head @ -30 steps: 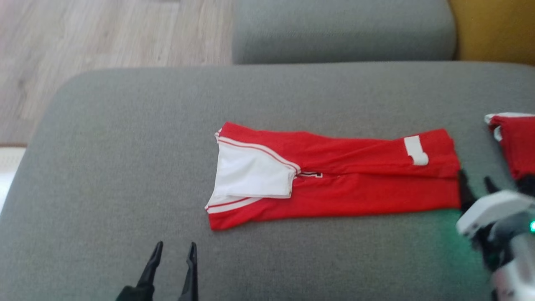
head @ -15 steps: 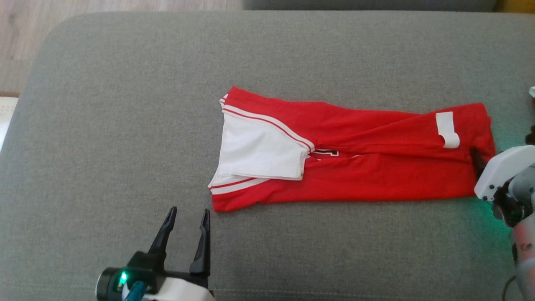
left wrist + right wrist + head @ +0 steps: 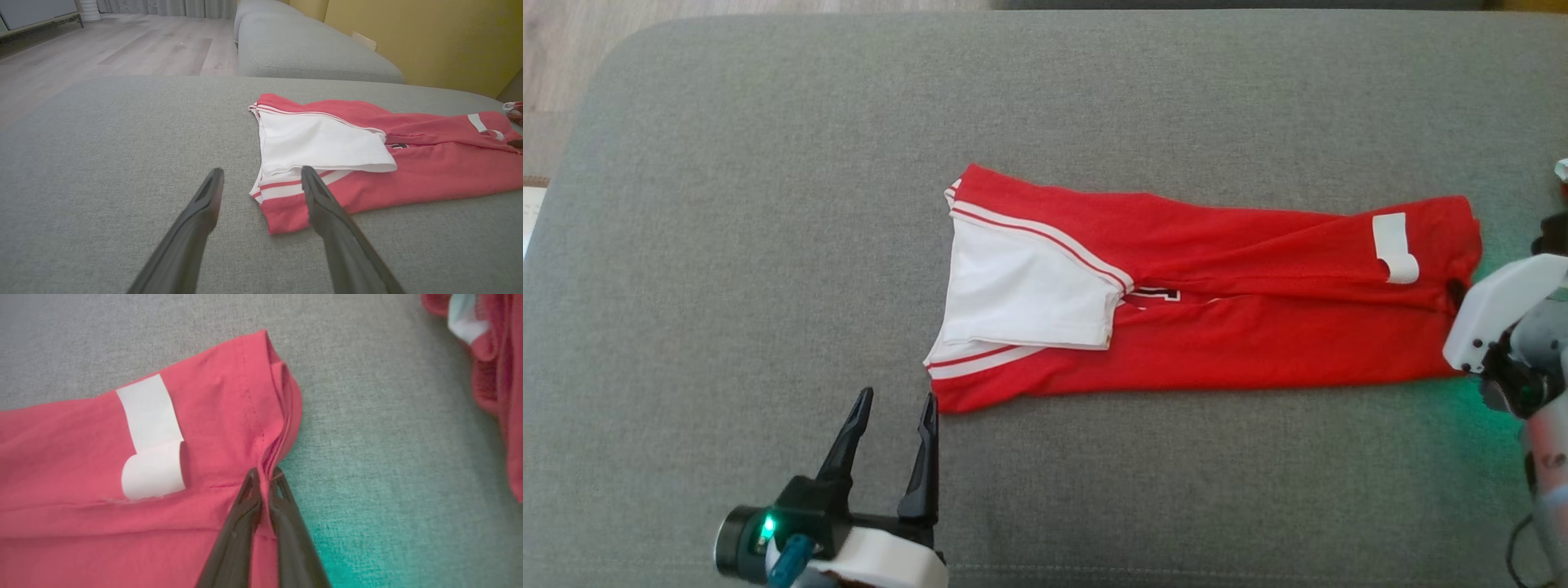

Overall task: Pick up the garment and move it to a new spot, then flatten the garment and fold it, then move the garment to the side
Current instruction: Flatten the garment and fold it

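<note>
The garment [image 3: 1217, 327] is a red shirt with white trim, folded into a long strip across the grey cushion [image 3: 768, 204]. Its white sleeve [image 3: 1021, 298] lies folded over the left end. My right gripper [image 3: 264, 475] is shut on the garment's [image 3: 212, 416] right hem edge, pinching the fabric layers between its fingertips; in the head view its white housing hides most of the fingers [image 3: 1455, 294]. My left gripper [image 3: 894, 402] is open, hovering just in front of the garment's near left corner [image 3: 286, 212], with nothing between its fingers [image 3: 322, 204].
Another red and white cloth [image 3: 494, 367] lies on the cushion to the right of the garment. A second grey cushion [image 3: 310, 53] and a yellow wall [image 3: 429, 36] are behind. Wooden floor [image 3: 102, 49] lies off the cushion's left edge.
The head camera has tilted down. My right gripper came up to the garment's right edge and shut on the hem. The left gripper moved forward towards the near left corner, still open.
</note>
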Motion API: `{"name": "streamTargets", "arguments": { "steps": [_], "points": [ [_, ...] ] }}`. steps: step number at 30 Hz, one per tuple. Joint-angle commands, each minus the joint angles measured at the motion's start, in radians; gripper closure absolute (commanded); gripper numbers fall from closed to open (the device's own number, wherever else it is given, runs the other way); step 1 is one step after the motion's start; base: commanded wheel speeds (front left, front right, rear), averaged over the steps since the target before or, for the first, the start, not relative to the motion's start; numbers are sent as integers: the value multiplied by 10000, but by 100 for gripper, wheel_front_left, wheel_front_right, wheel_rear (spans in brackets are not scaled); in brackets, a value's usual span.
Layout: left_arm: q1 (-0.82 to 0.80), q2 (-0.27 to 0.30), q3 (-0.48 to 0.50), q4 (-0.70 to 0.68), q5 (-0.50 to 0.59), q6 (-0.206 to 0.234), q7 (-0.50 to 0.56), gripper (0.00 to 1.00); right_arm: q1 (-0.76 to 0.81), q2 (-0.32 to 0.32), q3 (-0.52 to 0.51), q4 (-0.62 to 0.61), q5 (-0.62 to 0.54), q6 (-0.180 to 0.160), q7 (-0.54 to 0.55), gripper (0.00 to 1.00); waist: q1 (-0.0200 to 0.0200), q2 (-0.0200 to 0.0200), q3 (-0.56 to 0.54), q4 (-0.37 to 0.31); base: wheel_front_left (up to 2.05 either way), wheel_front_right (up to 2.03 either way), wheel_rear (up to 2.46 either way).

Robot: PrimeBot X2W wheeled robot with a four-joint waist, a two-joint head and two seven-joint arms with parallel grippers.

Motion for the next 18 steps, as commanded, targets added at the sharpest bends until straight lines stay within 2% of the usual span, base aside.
{"name": "streamTargets", "arguments": {
  "steps": [1, 8, 16, 18],
  "points": [
    [-336, -79, 231, -297, -32, -35, -122, 0, 262, -332, 279, -437, 124, -9, -121, 100, 0, 0, -49, -34, 0, 0, 0],
    [-192, -79, 263, -167, -19, -71, -122, 0, 415, -783, 602, -1170, 156, -9, -194, 100, 0, 0, -550, -329, 0, 0, 0],
    [116, -79, 413, -172, -296, -164, -122, 0, 93, -1895, 739, -2250, 335, -9, 1060, 100, 0, 0, -1293, -685, 0, 0, 0],
    [174, -79, 429, -139, -310, -183, -122, 0, -11, -1960, 714, -2549, 486, -9, 1354, 100, 0, 0, -1434, -706, 0, 0, 0]
  ]
}}
